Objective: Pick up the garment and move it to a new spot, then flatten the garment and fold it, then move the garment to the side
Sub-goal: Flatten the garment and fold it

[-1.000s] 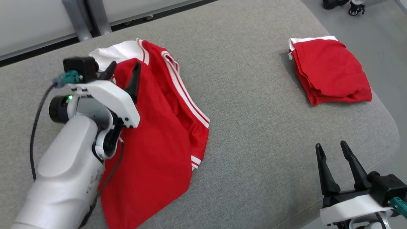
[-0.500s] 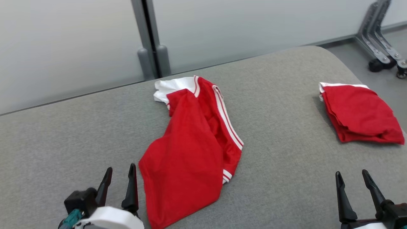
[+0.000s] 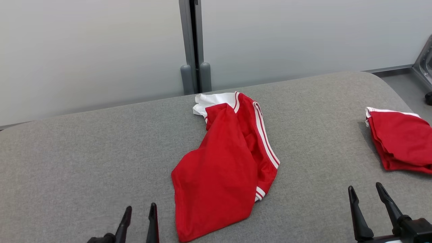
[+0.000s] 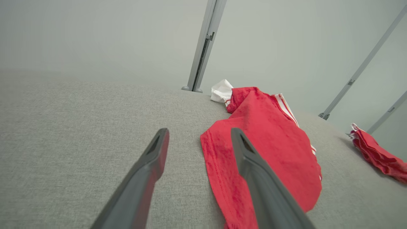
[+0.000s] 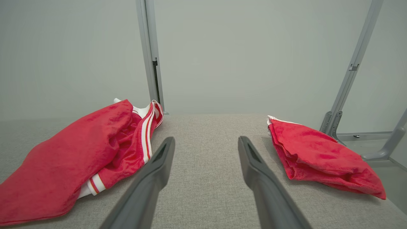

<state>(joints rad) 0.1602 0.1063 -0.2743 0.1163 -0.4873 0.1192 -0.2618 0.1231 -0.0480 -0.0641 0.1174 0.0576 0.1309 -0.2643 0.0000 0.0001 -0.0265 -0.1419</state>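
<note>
Red garment (image 3: 229, 162) lies crumpled at frame centre on grey table (image 3: 84, 152), nothing gripping it. Left gripper (image 3: 141, 207) at bottom edge, jaws spread, empty, just left of garment's near hem. Right gripper (image 3: 365, 186) at lower right, jaws spread, empty, well apart from garment. Garment's long axis runs from white end, upper centre, down to red hem, lower centre, leaning slightly left. Folded red cloth (image 3: 401, 145) sits at right edge, apart.
</note>
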